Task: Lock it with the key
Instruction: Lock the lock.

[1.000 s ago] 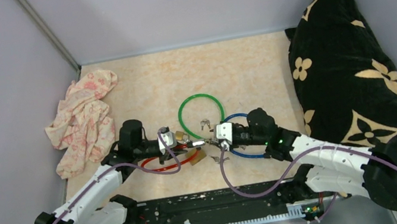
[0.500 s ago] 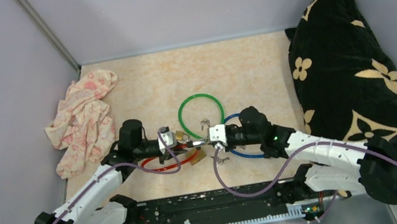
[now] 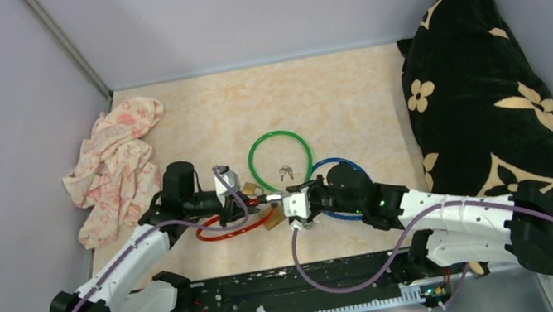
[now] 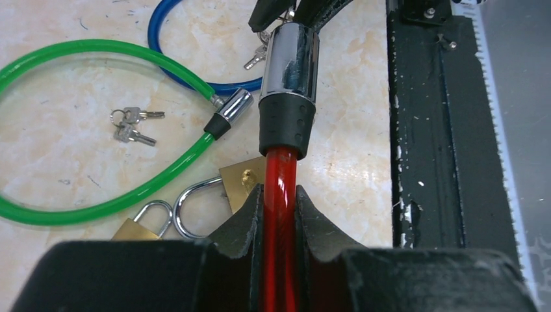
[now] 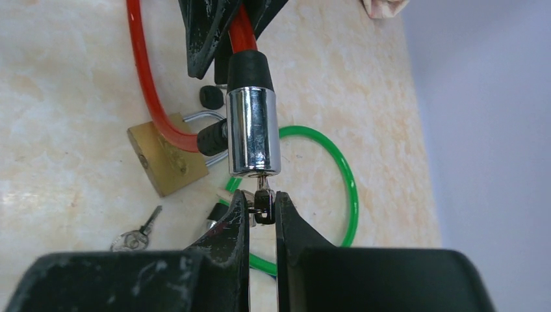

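The left hand [image 4: 279, 207] is clamped tight on the red cable [image 4: 280, 170] just behind the lock barrel [image 4: 290, 62]. The barrel therefore juts out ahead of its fingertips, seemingly raised off the bench [image 4: 351, 162] and braced against twisting. The right hand [image 5: 260, 207] meets it end-on, closed to a narrow gap and pinching the head of the key [image 5: 262, 199]. The key's blade sits in the keyhole directly ahead of that hand's fingers. Keeping both hands on one line probably lets a wrist roll turn the key without bending it.
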`<action>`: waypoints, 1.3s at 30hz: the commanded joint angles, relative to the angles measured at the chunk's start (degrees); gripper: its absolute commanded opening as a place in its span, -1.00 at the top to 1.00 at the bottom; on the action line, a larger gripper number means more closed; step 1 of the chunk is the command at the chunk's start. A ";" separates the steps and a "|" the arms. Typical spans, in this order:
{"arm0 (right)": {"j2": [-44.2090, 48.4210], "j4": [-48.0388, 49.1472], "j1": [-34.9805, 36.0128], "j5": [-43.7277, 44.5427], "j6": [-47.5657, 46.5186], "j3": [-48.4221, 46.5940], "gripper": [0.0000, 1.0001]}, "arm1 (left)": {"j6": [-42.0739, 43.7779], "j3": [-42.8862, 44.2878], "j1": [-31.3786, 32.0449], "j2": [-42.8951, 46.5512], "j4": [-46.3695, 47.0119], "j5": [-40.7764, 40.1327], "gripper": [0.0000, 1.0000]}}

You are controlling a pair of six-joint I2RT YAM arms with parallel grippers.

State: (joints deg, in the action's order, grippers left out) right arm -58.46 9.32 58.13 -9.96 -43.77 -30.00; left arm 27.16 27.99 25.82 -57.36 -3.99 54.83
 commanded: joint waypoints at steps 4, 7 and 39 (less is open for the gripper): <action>1.54 5.88 4.05 5.12 -12.80 1.11 1.00 | -7.17 1.05 -0.78 -1.51 -2.32 6.06 1.00; 1.27 3.65 4.84 5.43 -16.36 0.59 1.00 | -8.93 0.61 -0.82 -1.60 -1.86 6.14 1.00; 8.94 -0.37 -12.70 -19.94 39.11 -1.56 -0.81 | 6.59 -1.53 -0.69 0.28 -0.97 2.55 1.00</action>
State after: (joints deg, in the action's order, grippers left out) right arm -50.61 1.21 50.28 -18.41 -22.02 -31.27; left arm 27.73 28.03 25.08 -56.86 -5.06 58.37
